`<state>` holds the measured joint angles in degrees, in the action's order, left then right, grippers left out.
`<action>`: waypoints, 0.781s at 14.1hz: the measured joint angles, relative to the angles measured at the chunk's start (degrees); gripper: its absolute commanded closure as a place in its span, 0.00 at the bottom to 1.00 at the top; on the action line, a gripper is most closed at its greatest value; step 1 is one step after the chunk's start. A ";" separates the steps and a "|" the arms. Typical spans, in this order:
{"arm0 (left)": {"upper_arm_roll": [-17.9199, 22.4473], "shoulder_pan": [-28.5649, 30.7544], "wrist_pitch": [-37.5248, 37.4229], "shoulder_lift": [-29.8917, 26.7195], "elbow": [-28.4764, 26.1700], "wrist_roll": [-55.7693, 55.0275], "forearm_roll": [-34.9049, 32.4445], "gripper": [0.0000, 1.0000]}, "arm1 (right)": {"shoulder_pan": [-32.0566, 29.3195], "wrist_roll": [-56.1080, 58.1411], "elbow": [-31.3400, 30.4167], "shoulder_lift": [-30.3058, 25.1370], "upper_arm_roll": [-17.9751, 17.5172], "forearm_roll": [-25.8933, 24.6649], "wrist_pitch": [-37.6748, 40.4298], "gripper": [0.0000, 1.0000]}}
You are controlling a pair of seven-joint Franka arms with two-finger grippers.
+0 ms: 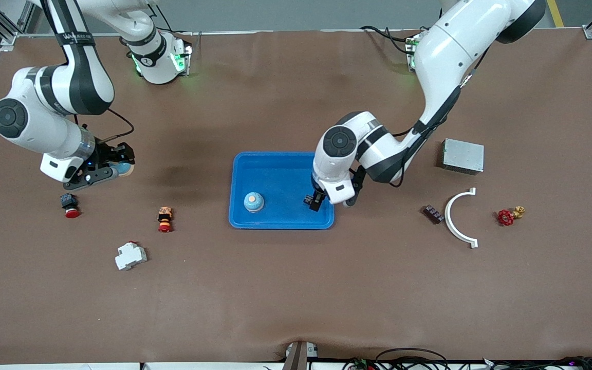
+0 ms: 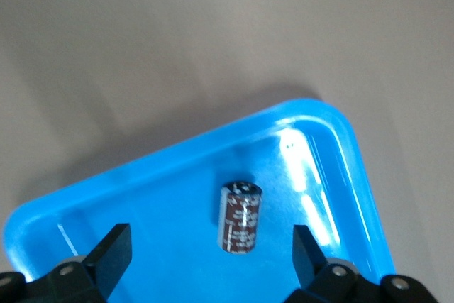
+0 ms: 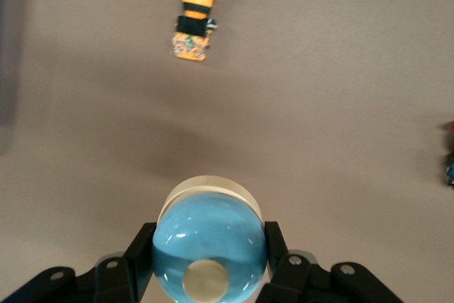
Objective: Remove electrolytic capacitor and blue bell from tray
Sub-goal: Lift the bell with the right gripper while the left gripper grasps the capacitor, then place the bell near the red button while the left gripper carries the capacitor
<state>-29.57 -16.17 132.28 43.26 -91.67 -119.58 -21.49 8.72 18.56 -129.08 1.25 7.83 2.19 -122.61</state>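
Brown table: left gripper (image 2: 206, 257) hung spread over the tray (image 1: 270, 163), straddling the capacitor (image 2: 240, 217) (pre-grasp); right gripper (image 3: 209, 274) clamped a blue bell (image 3: 209, 243), carrying it off-tray.

A shallow bright-blue plastic tray (image 1: 280, 172) with rounded corners and a raised rim lies flat at the middle of the counter. Inside it, a dark cylindrical electrolytic capacitor (image 2: 240, 218) with pale printing lies on its side near the corner toward the left arm's end, between the spread fingers of the left end effector (image 2: 209, 240), untouched. A blue bell (image 1: 254, 201) with a pale button on top sits upright in the tray's corner toward the right arm's end. A second blue bell (image 3: 209, 235), domed and glossy, is clamped in the right end effector (image 1: 114, 171) above bare counter, well apart from the tray.
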 measured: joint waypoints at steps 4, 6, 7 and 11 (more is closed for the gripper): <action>5.56 -4.02 5.61 2.48 0.19 0.00 0.00 0.11 | -0.90 4.41 -2.96 1.62 -0.05 -2.77 -6.79 0.87; 6.21 -4.04 7.56 3.62 0.28 0.00 0.00 0.21 | -2.36 8.36 -3.52 3.86 -0.08 -3.27 -11.50 0.87; 6.26 -4.05 7.86 3.95 0.33 0.00 0.00 0.22 | -3.13 9.85 -3.67 5.32 -0.08 -3.30 -13.73 0.86; 6.26 -4.10 8.09 4.22 0.47 0.00 0.00 0.29 | -4.04 11.26 -3.82 11.81 -0.15 -3.33 -21.62 0.84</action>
<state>-23.32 -20.27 140.37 47.48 -91.20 -119.58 -21.49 4.68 29.82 -132.91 13.06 7.69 -1.14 -144.23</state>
